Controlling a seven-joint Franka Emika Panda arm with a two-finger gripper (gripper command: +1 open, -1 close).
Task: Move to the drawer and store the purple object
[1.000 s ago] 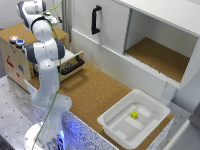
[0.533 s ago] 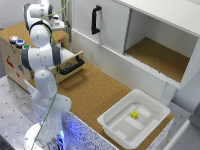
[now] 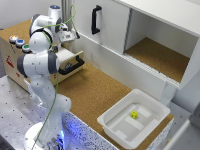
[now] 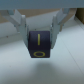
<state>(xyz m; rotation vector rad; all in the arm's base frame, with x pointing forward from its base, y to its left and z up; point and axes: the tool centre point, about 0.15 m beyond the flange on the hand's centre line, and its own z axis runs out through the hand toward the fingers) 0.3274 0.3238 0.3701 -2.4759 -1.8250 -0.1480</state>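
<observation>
The light-wood drawer point(image 3: 66, 56) stands pulled open from the brown wooden box point(image 3: 14, 57), its long black bar handle point(image 3: 73, 66) facing the cork floor. My gripper point(image 3: 69, 36) hangs just above the back of the open drawer. In the wrist view the gripper point(image 4: 39, 39) is shut on the purple object point(image 4: 38, 45), a dark purple block with yellow markings, held between both fingers point(image 4: 20, 24). The block is too small to make out in the exterior view.
A big white cabinet with a black vertical handle point(image 3: 94, 20) and an open compartment point(image 3: 159, 56) stands behind. A white plastic tray point(image 3: 111, 123) holding a small yellow object point(image 3: 134, 114) sits at the exterior view's lower right. Coloured buttons point(image 3: 18, 41) sit on the box top.
The arm has swung toward the exterior view's right, carrying the gripper over the open drawer. The drawer and tray have not moved.
</observation>
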